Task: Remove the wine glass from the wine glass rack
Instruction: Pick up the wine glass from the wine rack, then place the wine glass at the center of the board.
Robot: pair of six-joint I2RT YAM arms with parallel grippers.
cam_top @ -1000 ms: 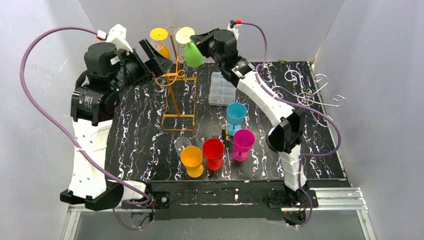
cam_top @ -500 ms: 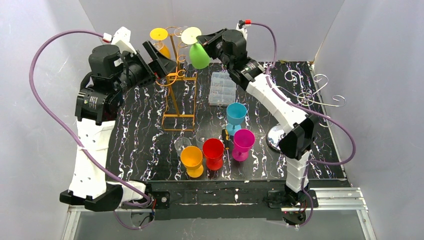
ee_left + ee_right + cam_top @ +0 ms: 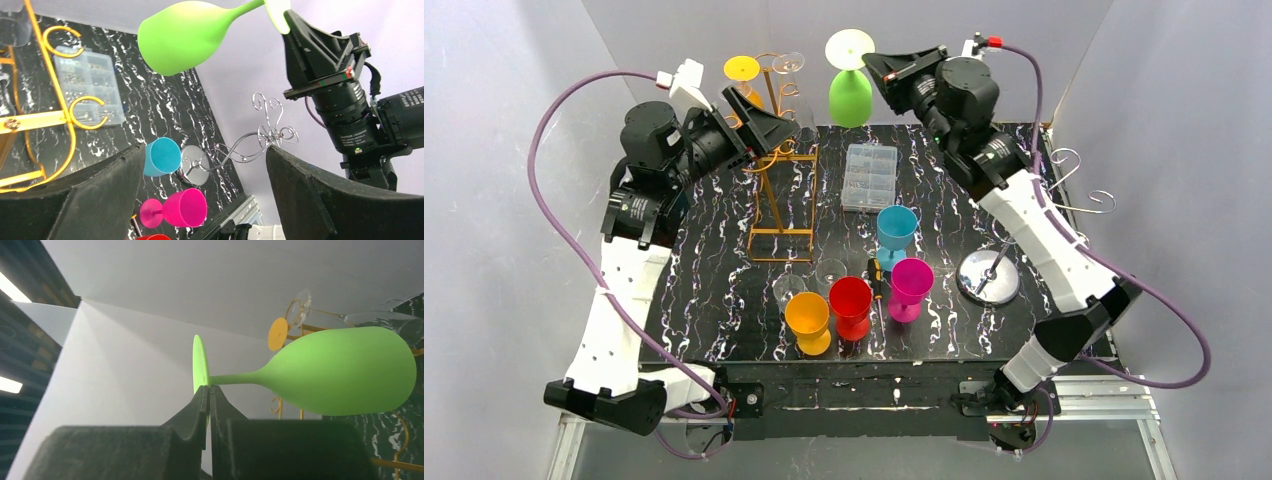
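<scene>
Lift-off done, carry-away in hand: green wine glass (image 3: 850, 92) clear of the gold rack (image 3: 776, 190), up in the air over the far side of the table (image 3: 714, 290), to the right of the rack and apart from it. Right jaws clenched on its foot, pinching the pale green disc close to where the stem joins. Bowl below the foot and tilted, as seen from the left wrist. Calls next for turning the glass foot-down and lowering it onto a bare patch of table, perhaps near the red glass (image 3: 851, 300) and its 3 coloured neighbours at the front, without knocking them or the clear parts box (image 3: 869, 177). Right arm (image 3: 1024, 200) stretched long and high toward the back wall, wrist bent leftward. Left arm (image 3: 629, 250) raised as well, wrist up beside the rack's upper hooks. Left jaws released, wide apart, nothing between them, though any contact with the rack is hard to judge from above. Left hanging on the rack: 1 yellow-footed glass (image 3: 742, 70) and 2 clear glasses (image 3: 788, 62).
</scene>
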